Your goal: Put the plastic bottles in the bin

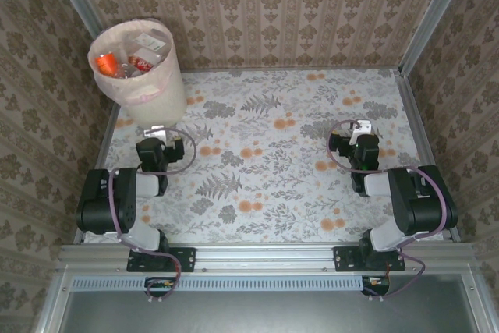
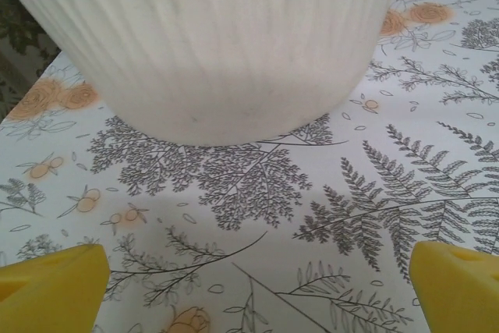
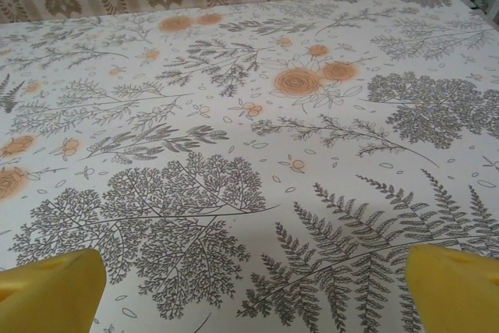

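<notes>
Plastic bottles [image 1: 118, 62] lie inside the bin [image 1: 160, 93], upper left. Left gripper [image 1: 158, 132] beside its base and right gripper [image 1: 361, 129] mid-right both gape wide, empty: the job looks finished, so they rest.

Cream bin [image 1: 160, 91], floral tablecloth [image 1: 273, 169], damask wallpaper [image 1: 273, 5].
Pale pink liner [image 1: 98, 66]; plastic bottles [image 1: 125, 61] show red and orange; tablecloth white with grey ferns, orange blossoms; wallpaper beige-brown; yellow fingers [image 2: 48, 290] on left gripper [image 2: 253, 302] and right gripper [image 3: 253, 294].
</notes>
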